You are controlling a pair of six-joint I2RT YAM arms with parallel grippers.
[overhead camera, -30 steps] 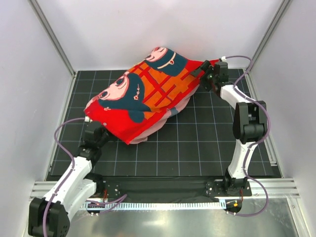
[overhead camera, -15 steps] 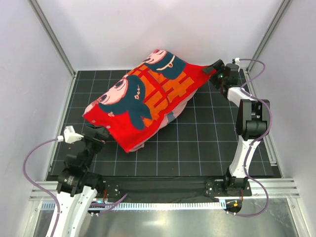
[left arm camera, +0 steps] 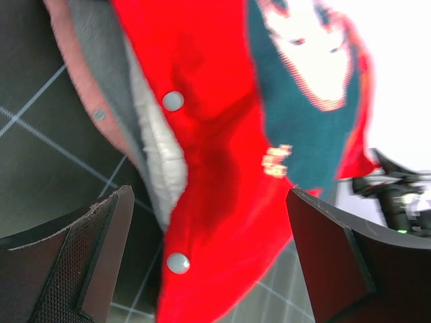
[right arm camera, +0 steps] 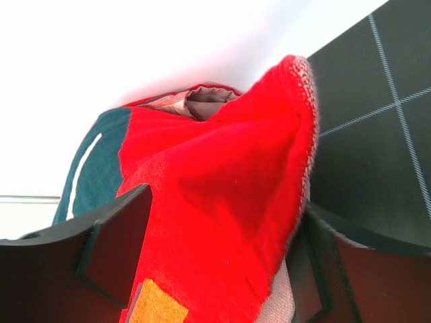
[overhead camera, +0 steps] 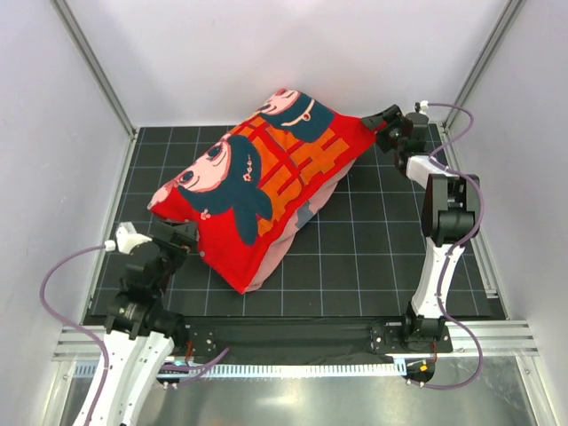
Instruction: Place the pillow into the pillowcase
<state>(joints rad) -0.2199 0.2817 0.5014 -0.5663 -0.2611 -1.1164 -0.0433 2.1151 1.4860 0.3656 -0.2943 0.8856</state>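
Lying diagonally on the tabletop (overhead camera: pixel 373 257), the pillowcase (overhead camera: pixel 266 177) shows the pillow (left arm camera: pixel 161 161) inside its mouth; the left claw (overhead camera: pixel 185 235) hangs released beside that end, while the right claw (overhead camera: pixel 378 122) straddles the far corner, grip unclear.

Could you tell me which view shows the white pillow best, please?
The left wrist view: the pillow shows white in the pillowcase opening. The top and right wrist views show clearly only the pillowcase.
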